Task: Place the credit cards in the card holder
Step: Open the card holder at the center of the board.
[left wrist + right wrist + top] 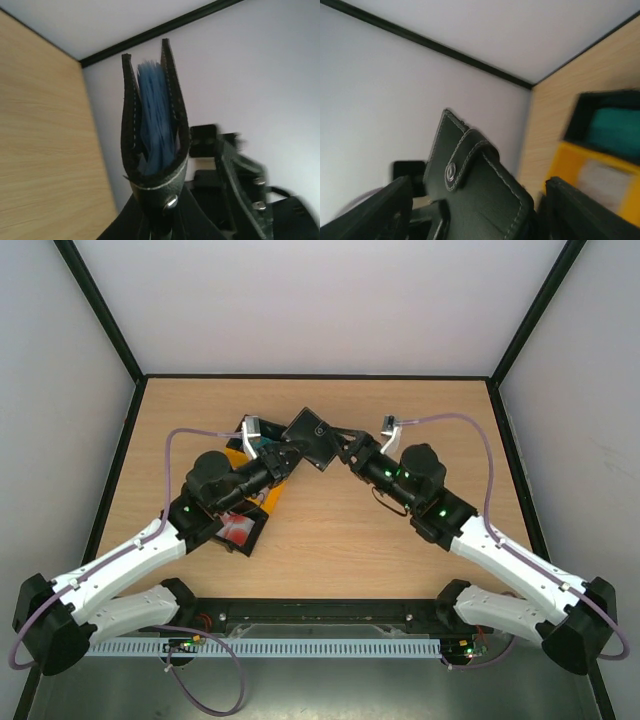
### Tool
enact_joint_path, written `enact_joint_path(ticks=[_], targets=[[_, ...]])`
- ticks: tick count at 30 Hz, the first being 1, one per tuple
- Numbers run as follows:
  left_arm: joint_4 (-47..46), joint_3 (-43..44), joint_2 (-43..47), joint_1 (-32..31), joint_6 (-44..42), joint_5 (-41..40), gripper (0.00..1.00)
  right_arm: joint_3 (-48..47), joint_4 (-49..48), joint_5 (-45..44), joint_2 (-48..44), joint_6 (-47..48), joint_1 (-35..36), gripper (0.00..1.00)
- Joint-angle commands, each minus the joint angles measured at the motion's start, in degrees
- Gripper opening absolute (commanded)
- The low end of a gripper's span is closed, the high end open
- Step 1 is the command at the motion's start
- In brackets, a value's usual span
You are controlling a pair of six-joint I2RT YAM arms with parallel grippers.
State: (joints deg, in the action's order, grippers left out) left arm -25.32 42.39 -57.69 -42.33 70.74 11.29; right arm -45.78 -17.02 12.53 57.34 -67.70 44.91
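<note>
The black card holder (316,439) is held up above the table between both arms, its snap strap (454,167) facing the right wrist camera. My left gripper (162,220) is shut on its folded bottom edge. Seen edge-on, it gapes open at the top with bluish clear plastic sleeves standing inside. My right gripper (477,190) is open, a finger on each side of the holder with small gaps. Teal cards (615,132) lie in a black tray, and red-and-white cards (238,531) lie in another under my left arm.
A yellow tray (580,160) holding a pale card sits beside the black tray of teal cards, at the back left of the table (330,560). White walls with black frame bars enclose the table on three sides.
</note>
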Motion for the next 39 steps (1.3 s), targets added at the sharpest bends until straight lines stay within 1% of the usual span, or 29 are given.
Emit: enact_joint_path(ticks=[1,2,4,7,10,12,15,20,23,25,27,29,31,32,34,39], targets=[[14.4,4.4,0.0,0.8,-16.0,-2.2,0.03,-10.0,28.3,-5.2,2.1,21.8,-2.3,0.75],[17.0,5.0,-0.5,0.8,-20.4,-2.2,0.03,-12.4,32.6,-5.6,3.5,25.5,-2.3,0.77],[22.0,6.5,-1.7,0.9,-26.6,-2.0,0.03,-16.7,39.1,-4.1,7.6,33.0,-2.3,0.80],[27.5,8.6,-4.2,1.0,-34.2,-1.1,0.03,-19.0,42.6,-0.4,11.4,39.7,-2.3,0.80],[30.1,9.8,-5.9,1.0,-38.6,0.7,0.03,-19.2,41.1,4.4,13.5,41.2,-2.3,0.77],[31.2,10.5,-6.8,1.1,-40.0,1.1,0.03,-19.2,39.6,6.6,14.5,40.9,-2.3,0.75],[31.8,11.3,-7.9,1.4,-41.3,2.8,0.03,-19.3,39.0,5.5,16.1,39.8,-2.3,0.73],[32.9,12.5,-8.2,1.8,-42.6,3.1,0.03,-19.6,43.4,-3.0,20.2,37.0,-2.3,0.60],[33.5,12.5,-7.7,2.3,-42.9,2.9,0.03,-18.5,45.2,-8.2,21.0,35.6,-2.3,0.52],[34.1,12.5,-7.4,2.7,-42.9,2.4,0.03,-18.1,46.9,-13.4,21.4,34.2,-2.3,0.49],[34.6,12.4,-7.2,3.0,-43.0,2.3,0.03,-18.4,50.0,-21.2,22.0,31.9,-2.4,0.44],[34.9,12.2,-6.9,3.2,-43.0,2.5,0.03,-19.5,54.0,-29.8,22.8,27.4,-2.5,0.43],[35.0,12.0,-6.9,3.2,-43.0,2.6,0.03,-20.5,56.0,-33.4,23.0,24.9,-2.6,0.43],[35.1,11.9,-6.9,3.3,-43.0,2.6,0.03,-20.8,55.5,-32.7,22.6,25.0,-2.6,0.43],[35.3,12.0,-7.0,3.3,-43.1,2.6,0.03,-20.5,51.9,-27.4,19.9,26.9,-2.6,0.46],[36.0,12.2,-7.1,3.5,-43.8,2.6,0.03,-14.8,39.1,-6.9,11.2,32.9,-2.6,0.63]])
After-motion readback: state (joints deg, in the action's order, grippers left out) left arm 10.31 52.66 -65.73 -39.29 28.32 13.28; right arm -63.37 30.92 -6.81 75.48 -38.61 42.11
